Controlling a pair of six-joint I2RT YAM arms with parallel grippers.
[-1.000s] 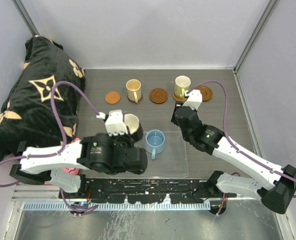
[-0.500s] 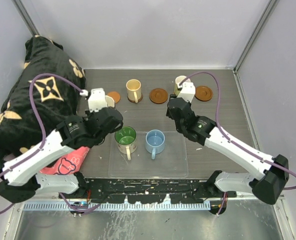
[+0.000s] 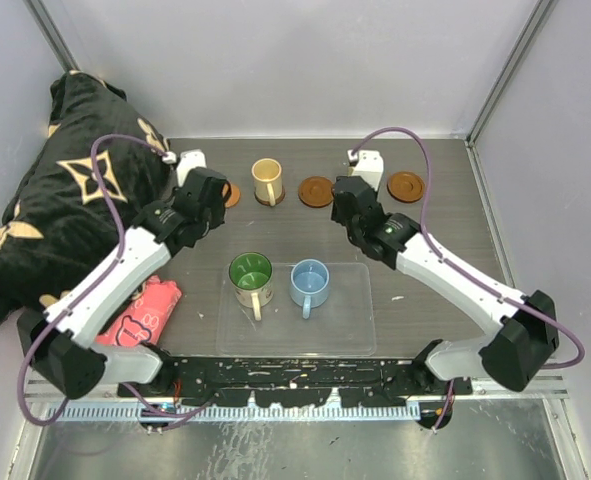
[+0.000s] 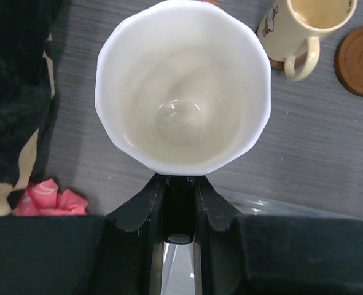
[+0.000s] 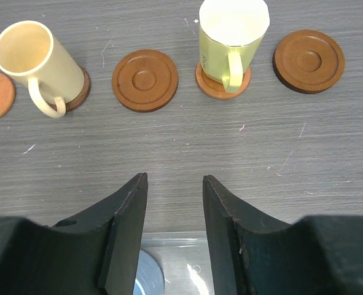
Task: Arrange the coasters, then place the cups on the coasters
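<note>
My left gripper (image 4: 180, 181) is shut on the dark handle of the black cup (image 4: 182, 86), whose white inside faces the left wrist view. In the top view this gripper (image 3: 211, 190) hangs at the back left beside an orange-brown coaster (image 3: 233, 194). The right gripper (image 5: 174, 178) is open and holds nothing, hovering (image 3: 347, 195) over bare table. Ahead of it stand a cream cup (image 5: 37, 61) on a coaster, a bare coaster (image 5: 145, 80), a yellow-tan cup (image 5: 230, 43) on a coaster and another bare coaster (image 5: 309, 60). A green-inside cup (image 3: 250, 275) and a blue cup (image 3: 309, 282) sit in the clear tray (image 3: 355, 320).
A black patterned blanket (image 3: 65, 200) fills the left side, with a pink cloth (image 3: 140, 310) near its front. White walls close in the table at the back and both sides.
The left arm has lifted the black cup out of the tray and carried it to the back left. The right gripper has shifted farther back along the coaster row, staying open.
</note>
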